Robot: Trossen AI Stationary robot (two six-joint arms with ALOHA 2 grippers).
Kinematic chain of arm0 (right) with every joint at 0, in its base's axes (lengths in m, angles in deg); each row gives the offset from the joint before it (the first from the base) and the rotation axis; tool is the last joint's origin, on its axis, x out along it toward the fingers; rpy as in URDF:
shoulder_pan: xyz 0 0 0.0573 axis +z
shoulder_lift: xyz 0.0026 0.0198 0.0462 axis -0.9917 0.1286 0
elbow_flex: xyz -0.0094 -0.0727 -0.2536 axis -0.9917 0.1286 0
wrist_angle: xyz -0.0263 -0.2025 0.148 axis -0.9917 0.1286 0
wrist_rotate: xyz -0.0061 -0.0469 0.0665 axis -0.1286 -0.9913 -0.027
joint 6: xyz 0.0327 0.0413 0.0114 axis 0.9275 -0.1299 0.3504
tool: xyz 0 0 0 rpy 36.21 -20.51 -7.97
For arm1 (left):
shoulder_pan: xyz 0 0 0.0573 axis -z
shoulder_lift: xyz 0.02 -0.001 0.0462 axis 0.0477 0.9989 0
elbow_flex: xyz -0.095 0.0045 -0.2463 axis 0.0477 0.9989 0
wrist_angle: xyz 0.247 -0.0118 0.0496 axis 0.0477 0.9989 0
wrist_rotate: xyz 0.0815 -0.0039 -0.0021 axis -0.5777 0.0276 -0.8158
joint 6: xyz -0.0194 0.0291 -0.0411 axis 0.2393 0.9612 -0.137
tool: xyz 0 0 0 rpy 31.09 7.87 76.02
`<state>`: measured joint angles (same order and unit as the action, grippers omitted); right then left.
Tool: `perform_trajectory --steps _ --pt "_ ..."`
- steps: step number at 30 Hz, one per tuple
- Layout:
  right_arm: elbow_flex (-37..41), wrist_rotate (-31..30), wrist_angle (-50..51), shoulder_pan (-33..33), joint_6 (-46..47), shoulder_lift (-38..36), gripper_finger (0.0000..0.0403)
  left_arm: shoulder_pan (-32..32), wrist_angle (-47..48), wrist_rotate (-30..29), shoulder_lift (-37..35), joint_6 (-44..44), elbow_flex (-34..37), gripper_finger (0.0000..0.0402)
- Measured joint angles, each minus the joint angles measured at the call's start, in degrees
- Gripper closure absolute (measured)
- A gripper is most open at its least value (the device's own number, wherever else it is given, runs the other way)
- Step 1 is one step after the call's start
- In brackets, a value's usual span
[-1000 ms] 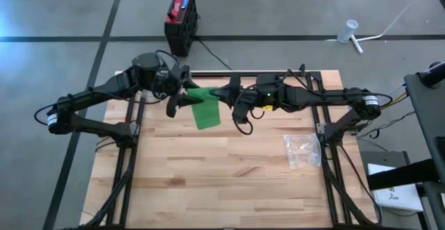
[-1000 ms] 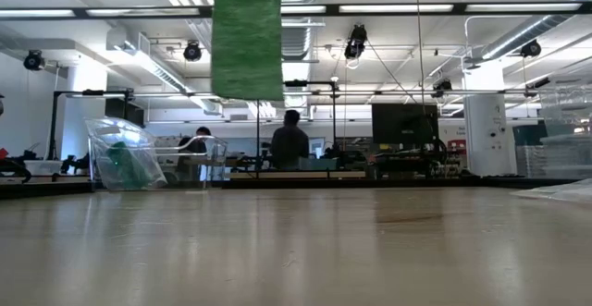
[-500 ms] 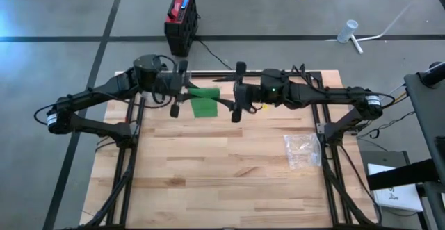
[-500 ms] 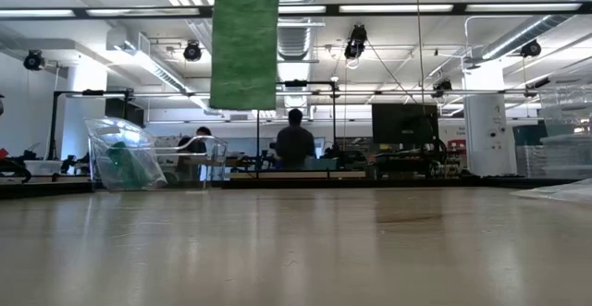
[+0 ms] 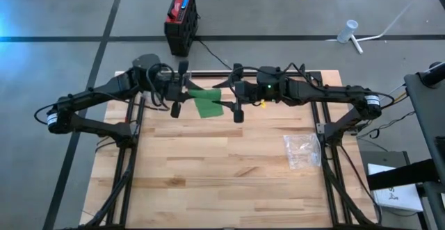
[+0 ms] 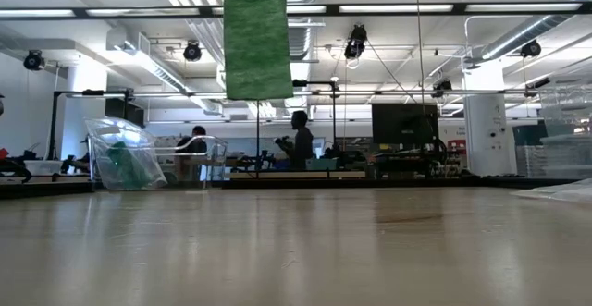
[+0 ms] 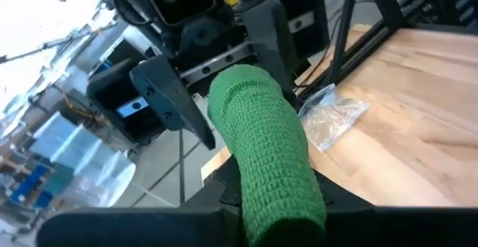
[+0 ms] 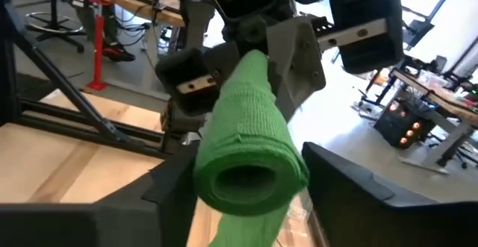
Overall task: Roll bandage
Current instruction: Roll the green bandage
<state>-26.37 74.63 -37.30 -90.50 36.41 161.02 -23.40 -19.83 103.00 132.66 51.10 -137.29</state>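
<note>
The green bandage (image 5: 207, 103) is a rolled tube held high above the wooden table (image 5: 222, 178), stretching level between my two grippers. Its loose tail (image 6: 258, 38) hangs straight down. My left gripper (image 5: 186, 92) is shut on the roll's left end. My right gripper (image 8: 254, 195) is open, with a finger on either side of the roll's hollow right end (image 8: 250, 176) and a gap showing at least at one finger (image 8: 358, 195). In the left wrist view the roll (image 7: 265, 142) runs away from my left fingers toward the right gripper. My left gripper pinches the roll's left end (image 7: 287, 198) between its two fingers. The fingers come level from the table's left and lie along the roll. The roll is lifted clear of the table and juts out about level toward the right gripper, with its tail hanging slack below.
A clear plastic bag (image 5: 301, 151) lies on the table's right part, also seen in the low view (image 6: 120, 153). A red and black box (image 5: 181, 18) stands on the floor beyond the far edge. Bare wood fills the table's near half. People stand far back in the room.
Both wrists have rolled about their own lines while the hands kept their places. From above, the green flap that spread toward the near edge has drawn in and looks narrower. In the low view the hanging tail has shifted a little to the right.
</note>
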Motion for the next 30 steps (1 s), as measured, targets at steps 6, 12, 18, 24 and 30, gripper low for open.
perform_trajectory --steps 6,12,18,24,30 --pt "0.0 0.2 0.0 0.0 -4.1 0.0 0.0265 0.0 0.0 0.0 0.0 1.3 0.1 0.0365" --pt "0.0 -1.8 -1.2 0.5 -11.5 0.0 0.0382 0.0 -1.6 -1.9 0.0 -2.5 0.1 0.0344" --pt "2.3 -8.6 -9.4 2.7 -18.4 0.0 0.0382 -0.9 -4.5 -3.2 -0.1 -11.7 0.1 0.0285" --pt "6.7 -11.9 -19.4 3.5 -23.0 0.0 0.0382 -1.2 -4.1 -1.5 0.2 -14.6 0.3 0.0217" --pt "8.2 -15.3 -21.6 3.9 -31.8 0.0 0.0382 -1.2 -4.2 1.2 0.3 -22.1 0.5 0.0172"
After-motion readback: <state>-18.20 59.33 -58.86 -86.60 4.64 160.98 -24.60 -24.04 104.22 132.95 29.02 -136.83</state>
